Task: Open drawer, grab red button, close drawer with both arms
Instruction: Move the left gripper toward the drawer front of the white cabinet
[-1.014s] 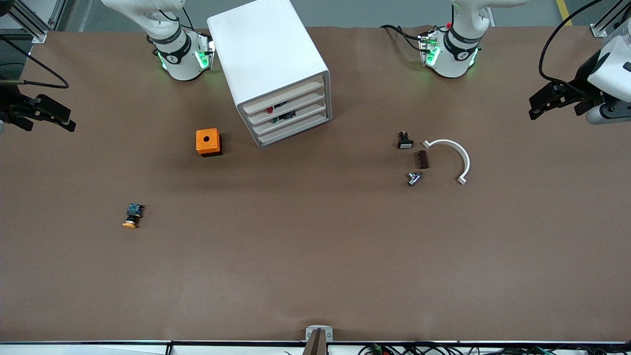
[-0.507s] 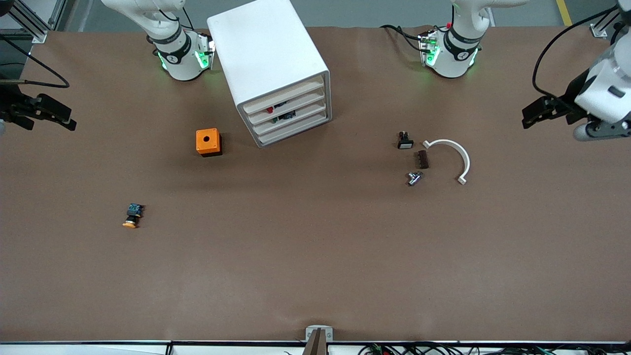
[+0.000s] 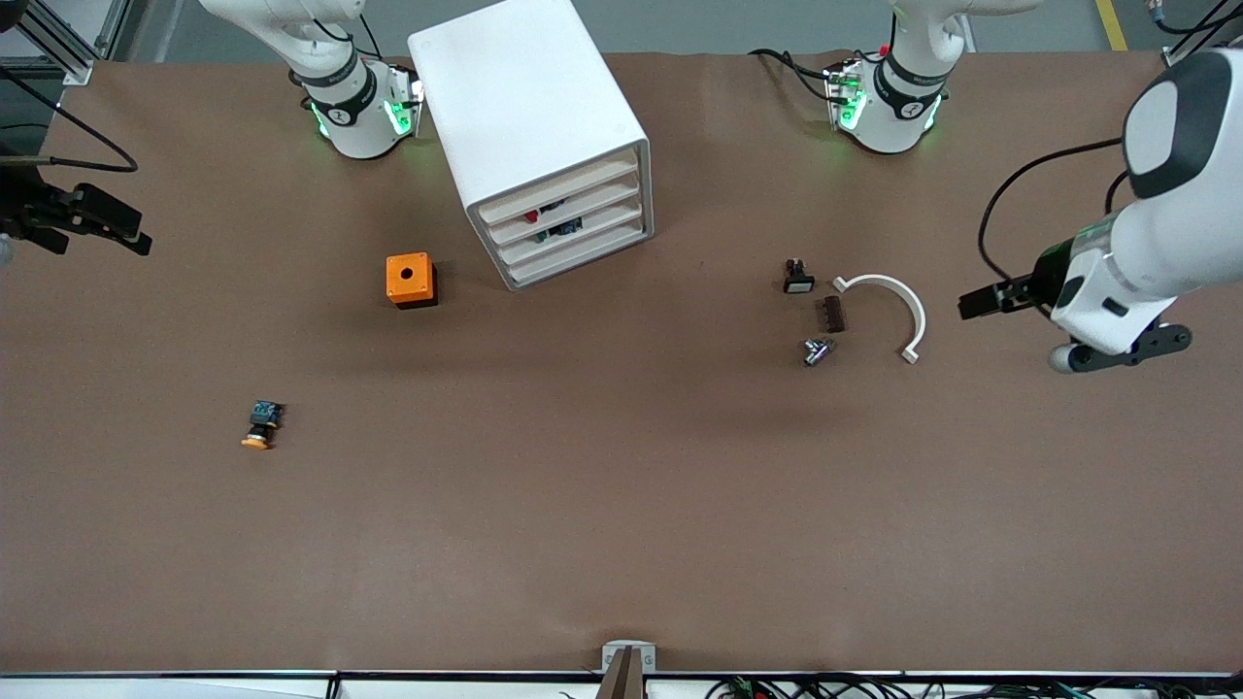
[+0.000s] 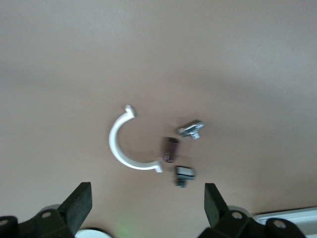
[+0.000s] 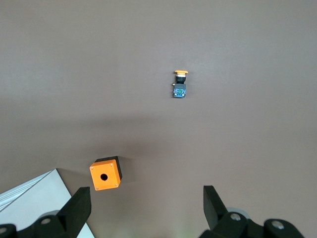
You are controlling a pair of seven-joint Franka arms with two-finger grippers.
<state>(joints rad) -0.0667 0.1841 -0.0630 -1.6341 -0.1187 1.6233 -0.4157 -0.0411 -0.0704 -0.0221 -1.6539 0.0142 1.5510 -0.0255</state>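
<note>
button (image 3: pixel 531 216) red cap, in shut drawer (image 3: pixel 563 209) of white cabinet (image 3: pixel 529 107) | step: approach, drawer not yet opened | left pincer (image 3: pixel 981 301) released, over table (image 3: pixel 621 505) near white clip (image 3: pixel 889 311) | right pincer (image 3: pixel 97 223) released, waiting at table edge | next: reach drawer front, pull

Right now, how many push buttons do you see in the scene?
2 clearly: a yellow-capped push button on the table toward the right arm's end, and a red-capped button inside the white drawer cabinet. The drawers may hide more.
</note>
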